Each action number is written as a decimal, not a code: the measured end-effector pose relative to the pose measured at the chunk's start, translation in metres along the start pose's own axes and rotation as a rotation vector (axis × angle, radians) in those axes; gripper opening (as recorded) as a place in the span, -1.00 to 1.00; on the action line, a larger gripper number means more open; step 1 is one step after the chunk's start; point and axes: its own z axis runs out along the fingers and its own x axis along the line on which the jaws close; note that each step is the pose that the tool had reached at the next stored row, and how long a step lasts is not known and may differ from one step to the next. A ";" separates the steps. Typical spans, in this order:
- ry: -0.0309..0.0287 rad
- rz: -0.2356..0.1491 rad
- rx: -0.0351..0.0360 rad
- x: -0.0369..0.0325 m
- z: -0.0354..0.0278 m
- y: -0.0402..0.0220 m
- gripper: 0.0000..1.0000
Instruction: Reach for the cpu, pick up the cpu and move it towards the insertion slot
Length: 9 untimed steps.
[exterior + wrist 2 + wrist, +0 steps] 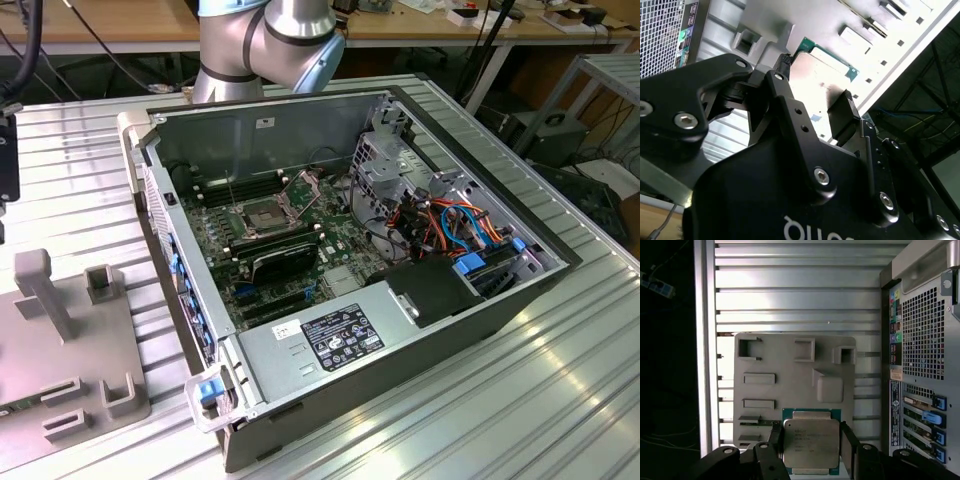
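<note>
Exterior view: open computer case (pixel 420 300) on ribbed table (pixel 560 400); insertion slot (pixel 262 216) on green board, flap raised. Grey fixture plate (pixel 40 370) at left.

First wrist view: gripper (pixel 810 445) fingers hold cpu (pixel 810 442) above fixture plate.

Second wrist view: fingers (pixel 842 115) astride cpu (pixel 820 82), jaws narrow.

cpu (pixel 809 441) between gripper (pixel 810 445) fingers, held above holder plate (pixel 790 380) (beside computer case (pixel 922 365)), insertion slot (pixel 262 214) inside case
</note>
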 end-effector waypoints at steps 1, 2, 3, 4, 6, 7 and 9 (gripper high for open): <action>0.0000 0.000 0.0000 -0.0010 0.0000 0.0000 0.09; 0.0000 0.000 0.0001 -0.0028 0.0000 0.0001 0.09; 0.0001 0.000 0.0001 -0.0046 0.0001 0.0001 0.09; 0.0001 0.000 0.0001 -0.0067 0.0001 0.0001 0.09; 0.0001 0.000 0.0003 -0.0106 0.0002 0.0002 0.09; 0.0000 0.000 0.0003 -0.0122 0.0003 0.0002 0.09; 0.0000 0.000 0.0006 -0.0178 0.0004 0.0003 0.09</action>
